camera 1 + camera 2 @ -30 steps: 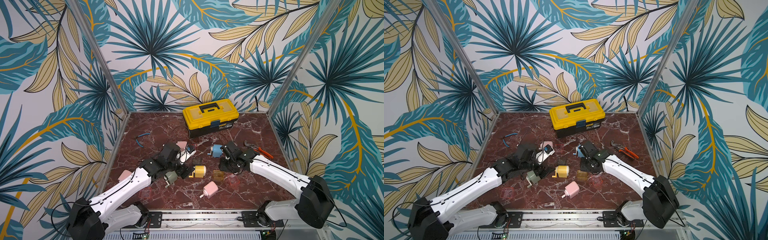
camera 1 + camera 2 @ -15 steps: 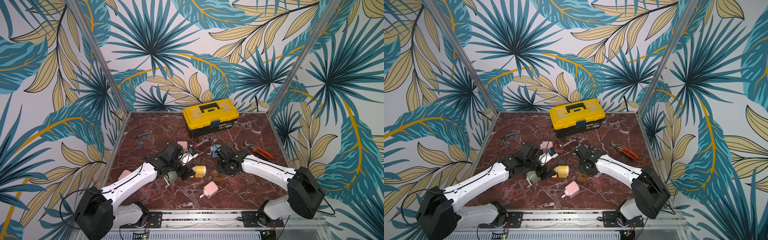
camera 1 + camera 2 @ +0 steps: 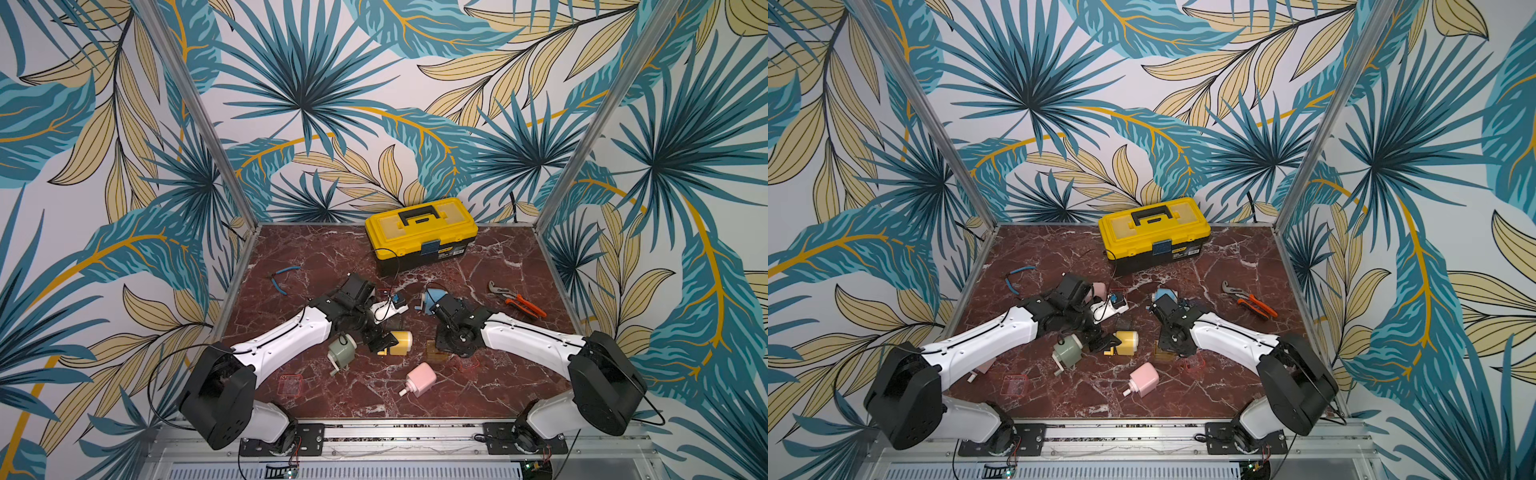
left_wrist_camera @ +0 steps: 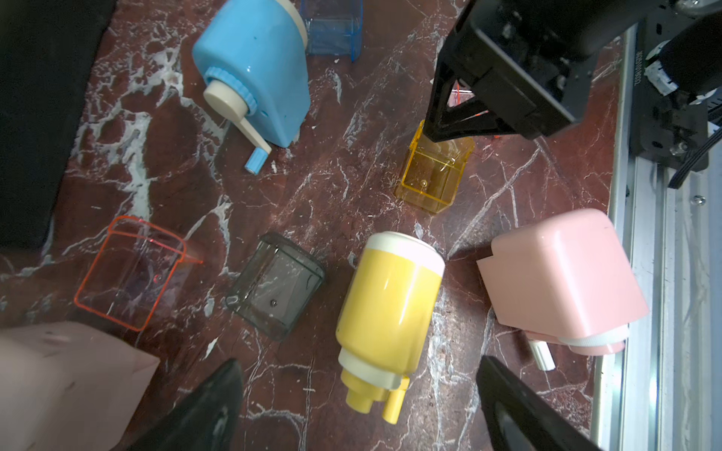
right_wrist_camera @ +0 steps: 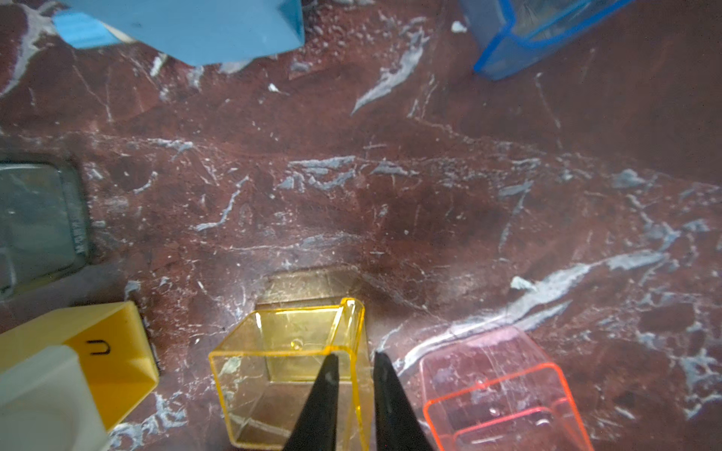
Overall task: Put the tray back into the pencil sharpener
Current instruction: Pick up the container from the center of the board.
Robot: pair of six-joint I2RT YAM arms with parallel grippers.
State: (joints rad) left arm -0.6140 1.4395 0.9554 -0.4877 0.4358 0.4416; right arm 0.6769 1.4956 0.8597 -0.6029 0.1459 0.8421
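The clear amber tray [image 5: 289, 375] lies open-side up near the yellow sharpener [image 4: 390, 308].

Six pencil sharpeners [image 3: 1144, 384] [image 3: 1099, 289] [image 3: 983, 365] [image 3: 1160, 296] [image 3: 1127, 343] [image 3: 1068, 353] are lying on the marble [image 3: 1225, 266], three of them pink. Six clear trays [image 3: 1014, 384] [image 3: 1194, 365] [image 4: 129, 273] [image 4: 433, 172] [image 4: 273, 289] [image 4: 332, 27] are lying among them, three red. One yellow toolbox [image 3: 1154, 230] and two pliers [image 3: 1022, 270] [image 3: 1254, 305] are sitting behind.

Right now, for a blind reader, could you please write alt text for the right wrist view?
The right gripper straddles one wall of the yellow tray on the marble table, one finger inside, one outside. A red tray stands beside it; a blue tray, blue sharpener, grey tray and yellow sharpener are partly in view.
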